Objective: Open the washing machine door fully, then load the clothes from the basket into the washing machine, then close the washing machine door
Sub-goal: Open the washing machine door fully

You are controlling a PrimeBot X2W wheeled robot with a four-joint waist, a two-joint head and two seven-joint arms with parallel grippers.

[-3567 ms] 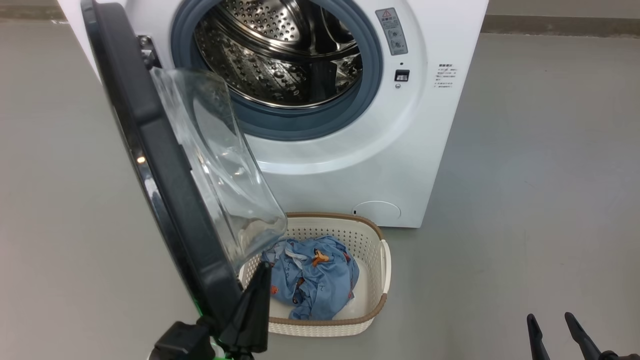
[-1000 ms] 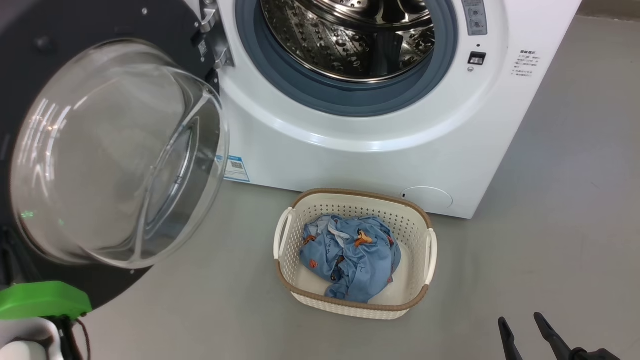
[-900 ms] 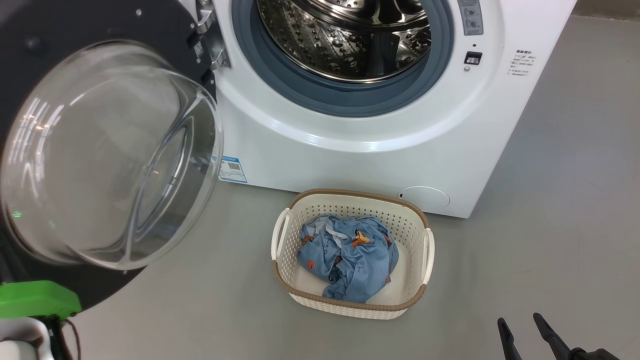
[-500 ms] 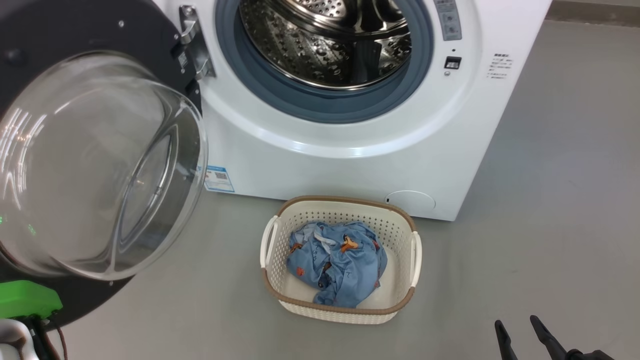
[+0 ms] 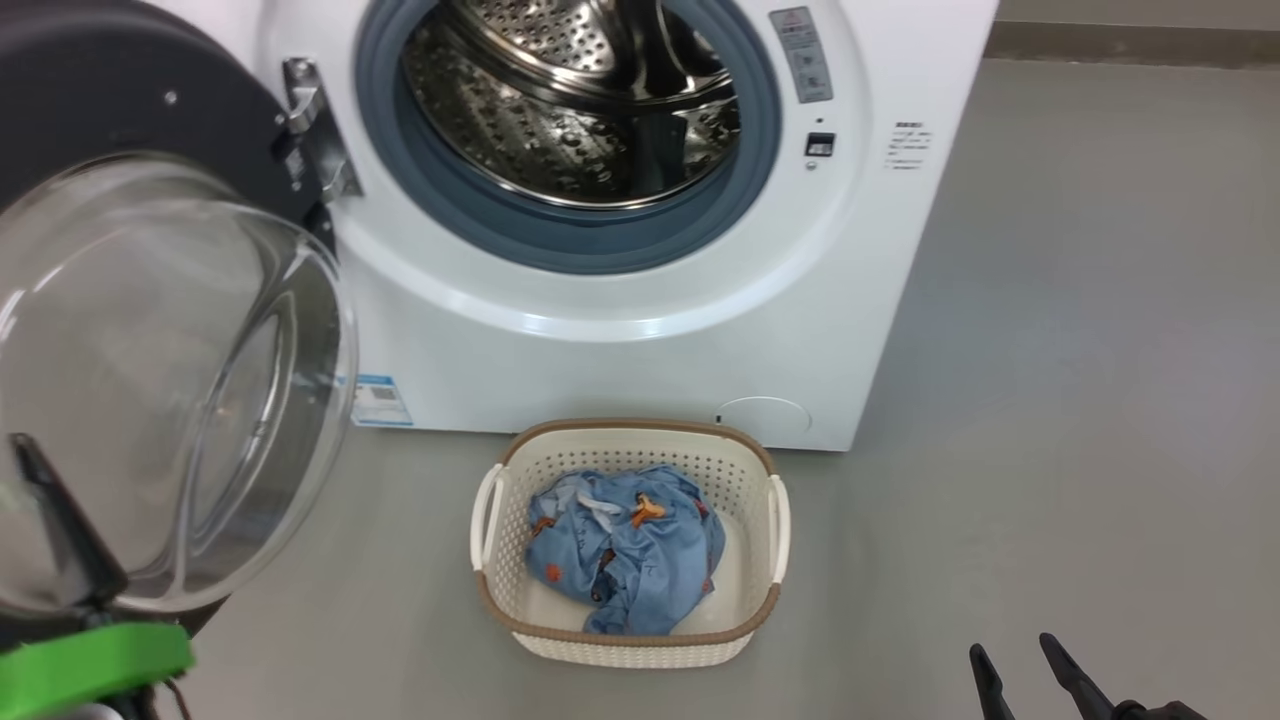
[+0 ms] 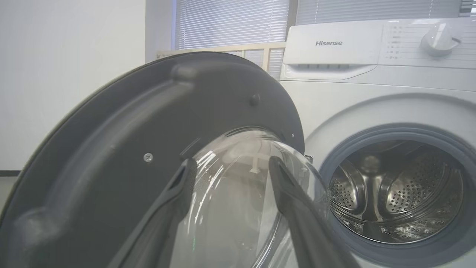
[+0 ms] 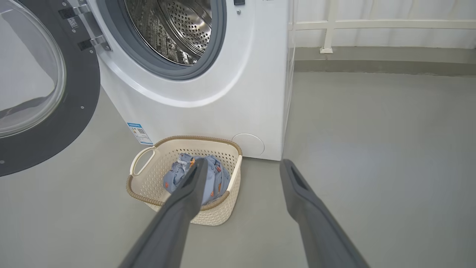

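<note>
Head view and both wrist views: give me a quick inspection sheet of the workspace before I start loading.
Surface: smooth grey floor, basket standing on it.
Job's things: big white front-loading washing machine, steel drum, nothing seen inside; round black glass-bowled door swung wide open; cream perforated plastic basket holding light blue printed clothes.
Clutter: nothing seen.
Grippers: left gripper jaws open, before the door glass; right gripper jaws open, empty, above floor.
Cables: thin dark lead beside green arm part.
Surroundings: white wall, window blinds, white railing.
</note>
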